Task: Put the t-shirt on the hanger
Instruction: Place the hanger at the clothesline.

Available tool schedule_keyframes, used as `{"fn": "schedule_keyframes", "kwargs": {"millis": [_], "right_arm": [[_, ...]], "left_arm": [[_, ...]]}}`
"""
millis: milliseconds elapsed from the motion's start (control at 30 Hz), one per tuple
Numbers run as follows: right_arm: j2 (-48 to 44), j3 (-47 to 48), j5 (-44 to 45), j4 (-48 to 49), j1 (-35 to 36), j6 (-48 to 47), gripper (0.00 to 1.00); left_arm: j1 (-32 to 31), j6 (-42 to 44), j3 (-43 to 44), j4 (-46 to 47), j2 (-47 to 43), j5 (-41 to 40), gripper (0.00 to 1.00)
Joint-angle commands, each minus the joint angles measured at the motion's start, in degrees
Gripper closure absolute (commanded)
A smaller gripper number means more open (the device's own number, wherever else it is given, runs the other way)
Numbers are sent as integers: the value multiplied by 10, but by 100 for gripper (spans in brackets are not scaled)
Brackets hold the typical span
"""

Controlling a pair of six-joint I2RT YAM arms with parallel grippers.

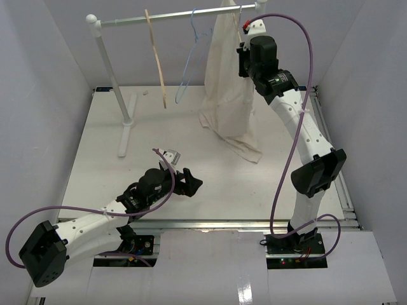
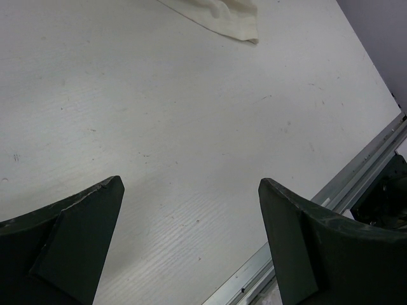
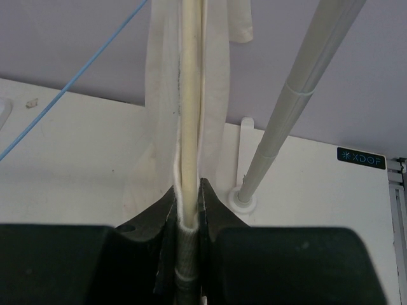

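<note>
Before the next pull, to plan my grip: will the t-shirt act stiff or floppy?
Likely floppy: the t-shirt hangs in folds, hem pooled on the table. Probably light, thin cloth; it may slide along the smooth hanger.

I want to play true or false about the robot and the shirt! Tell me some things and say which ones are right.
1. The left claw is open above the bare table. True.
2. The t-shirt lies spread flat on the table. False: it hangs up by the rail, and only its bottom end reaches the table.
3. The right claw is shut on the pale wooden hanger, with shirt cloth around it. True.
4. The blue wire hanger is lying on the table. False: it hangs on the rail.
5. The left claw is holding the t-shirt. False: it holds nothing.
</note>
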Motion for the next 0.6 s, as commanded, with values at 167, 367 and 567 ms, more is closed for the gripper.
{"fn": "schedule_keyframes", "kwargs": {"millis": [167,367,567], "right_arm": [[-39,-58,-14,122,-23,-30,85],[-88,-120,-26,179,-23,-56,92],[-92,-106,-55,186,-24,-78,92]], "left_arm": [[-2,9,-2,15,-5,7,2],[-1,13,0,14,8,4,2],[-1,14,5,14,23,11,2]]}}
